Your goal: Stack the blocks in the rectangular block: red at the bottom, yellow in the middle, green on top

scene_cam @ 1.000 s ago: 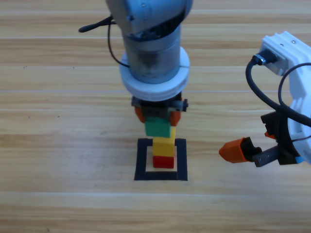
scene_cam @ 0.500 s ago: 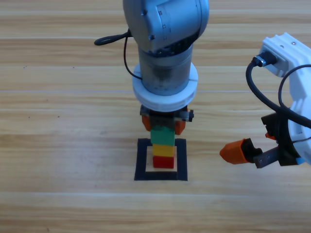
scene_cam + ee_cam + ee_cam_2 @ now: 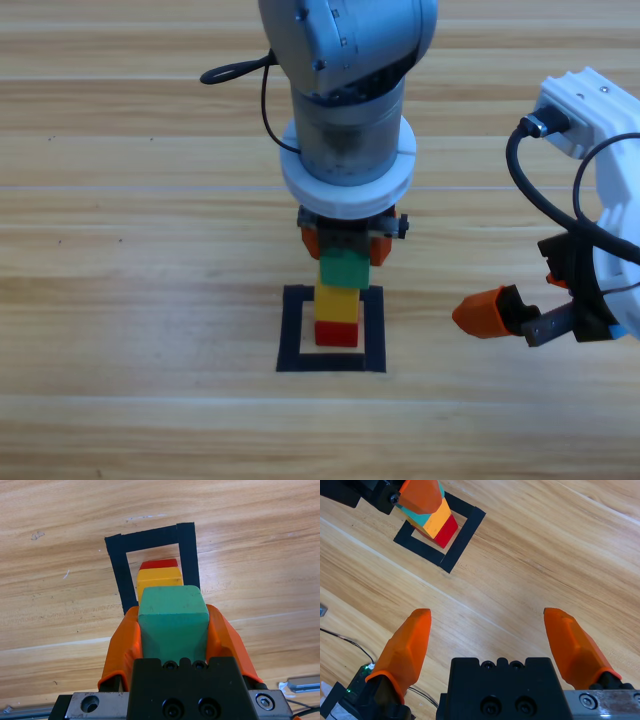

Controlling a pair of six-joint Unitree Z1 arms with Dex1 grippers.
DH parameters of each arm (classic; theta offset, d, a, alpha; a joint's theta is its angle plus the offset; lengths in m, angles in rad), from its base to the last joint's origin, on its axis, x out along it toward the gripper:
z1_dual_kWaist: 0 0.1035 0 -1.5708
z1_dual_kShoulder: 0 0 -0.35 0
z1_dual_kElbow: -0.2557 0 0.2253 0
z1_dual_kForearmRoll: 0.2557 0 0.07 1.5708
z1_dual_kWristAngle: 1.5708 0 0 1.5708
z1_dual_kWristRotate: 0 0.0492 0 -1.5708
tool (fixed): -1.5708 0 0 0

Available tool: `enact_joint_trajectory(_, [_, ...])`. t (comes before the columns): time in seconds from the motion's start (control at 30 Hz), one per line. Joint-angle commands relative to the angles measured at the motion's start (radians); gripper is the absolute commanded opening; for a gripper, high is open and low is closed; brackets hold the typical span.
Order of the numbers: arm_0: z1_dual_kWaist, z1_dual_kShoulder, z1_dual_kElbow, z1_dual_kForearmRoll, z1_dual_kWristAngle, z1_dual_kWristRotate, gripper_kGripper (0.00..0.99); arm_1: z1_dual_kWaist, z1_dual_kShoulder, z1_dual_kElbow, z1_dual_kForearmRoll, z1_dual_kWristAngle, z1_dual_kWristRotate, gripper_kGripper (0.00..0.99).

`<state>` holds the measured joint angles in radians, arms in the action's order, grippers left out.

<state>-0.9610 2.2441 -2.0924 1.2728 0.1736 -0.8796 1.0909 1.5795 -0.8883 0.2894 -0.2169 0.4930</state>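
— Holding the green cube (image 3: 173, 616) between my left pincer's (image 3: 346, 244) two orange jaws, clamped on its opposite flat side faces. It sits right over the yellow cube (image 3: 337, 302), which rests on the red cube (image 3: 336, 333) inside the black tape square (image 3: 292, 332) on the bench (image 3: 120, 300).

— How do you judge it will handle?

— Stiff and light, I'd say: a small matte cube with crisp edges, nothing that gives under the jaws. The matte faces look grippy enough, so a grip across the middle of two opposite sides suits it.

— Is it resting on the yellow one?

— From above it looks touching or very nearly so; I cannot tell for certain. The tower is narrow, so a nudge sideways could topple it.

— And your other pincer?

— My right pincer (image 3: 500, 312) waits well off to the side, jaws spread wide, holding nothing.
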Motion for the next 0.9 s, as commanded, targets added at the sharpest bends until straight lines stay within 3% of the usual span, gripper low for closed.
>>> enact_joint_trajectory(0.03, [-0.016,0.057,0.005,0.005,0.018,-0.001,0.120,-0.017,0.020,0.029,-0.019,-0.019,-0.005,0.990])
enact_joint_trajectory(0.9, [-0.001,0.052,0.035,0.005,0.020,0.005,0.120,-0.017,0.022,0.032,-0.019,-0.007,-0.008,0.990])
